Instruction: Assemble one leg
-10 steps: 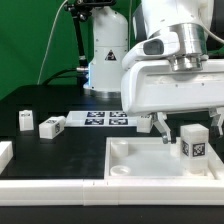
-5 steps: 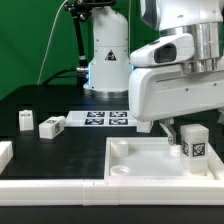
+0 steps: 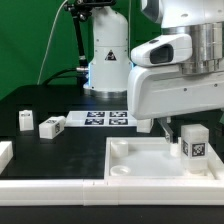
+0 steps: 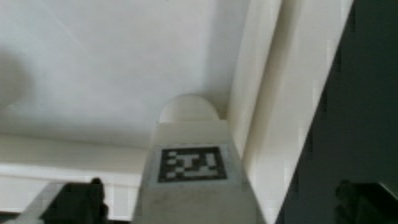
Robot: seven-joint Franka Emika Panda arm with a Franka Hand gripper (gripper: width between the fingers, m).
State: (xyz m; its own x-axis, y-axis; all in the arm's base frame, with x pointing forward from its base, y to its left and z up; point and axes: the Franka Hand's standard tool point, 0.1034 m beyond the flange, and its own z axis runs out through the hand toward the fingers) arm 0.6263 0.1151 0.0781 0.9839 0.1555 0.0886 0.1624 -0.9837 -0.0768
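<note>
A leg [image 3: 193,141], a small white block with a marker tag on its face, stands upright in the right part of the large white square tray piece [image 3: 130,160]. My gripper [image 3: 176,129] hangs just over it, its hand filling the exterior view's upper right. In the wrist view the leg [image 4: 192,150] lies between my two dark fingertips [image 4: 80,200], with the gripper [image 4: 222,205] open and a gap showing on both sides. Two more legs [image 3: 24,120] [image 3: 52,126] lie on the black table at the exterior view's left.
The marker board [image 3: 107,119] lies flat behind the tray piece. Another white part [image 3: 5,152] sits at the exterior view's left edge. A white bar [image 3: 50,190] runs along the front. The robot base [image 3: 105,55] stands at the back.
My hand has moved toward the exterior view's right, closer over the standing leg. The leg and the other parts have not moved.
</note>
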